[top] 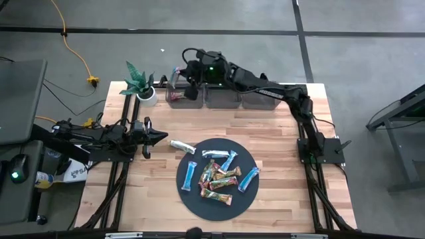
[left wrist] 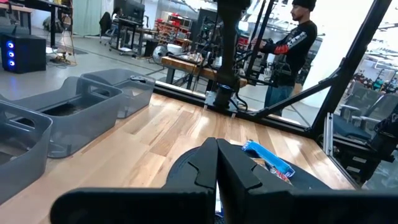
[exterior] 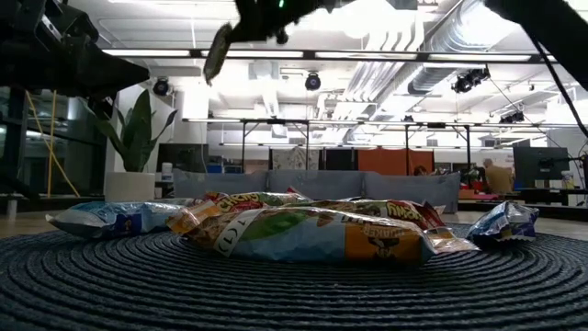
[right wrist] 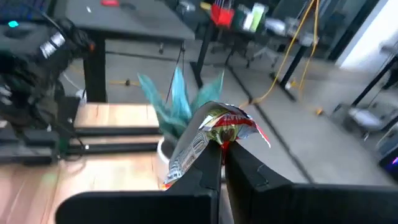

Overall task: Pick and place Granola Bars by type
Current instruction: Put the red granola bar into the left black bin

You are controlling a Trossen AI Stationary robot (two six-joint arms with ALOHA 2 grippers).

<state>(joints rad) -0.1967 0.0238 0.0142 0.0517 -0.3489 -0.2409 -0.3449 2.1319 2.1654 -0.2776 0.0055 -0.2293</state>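
Two dark fingers of the right gripper [right wrist: 222, 149] are clamped on a crinkled, shiny red-and-green wrapped granola bar [right wrist: 208, 134], pinched near one end so its foil sticks out past the fingertips. In the overhead view that right gripper [top: 193, 85] hangs over the leftmost of three clear grey plastic bins [top: 184, 97] lined up at the table's 12 o'clock edge; pink and blue wrappers already lie in that bin. A small potted plant with spiky green leaves [top: 140, 83] stands just beside the bins at 11 o'clock.

The left gripper [top: 158, 137] waits at 9 o'clock of the pale wooden slat table [top: 279, 159], its black fingers pressed together. A silvery wrapped bar [top: 182, 147] lies on the wood between it and the large dark round woven mat [top: 189, 199]. The remaining glossy bars, light blue and green-brown [top: 219, 177], are heaped on the ribbed mat.
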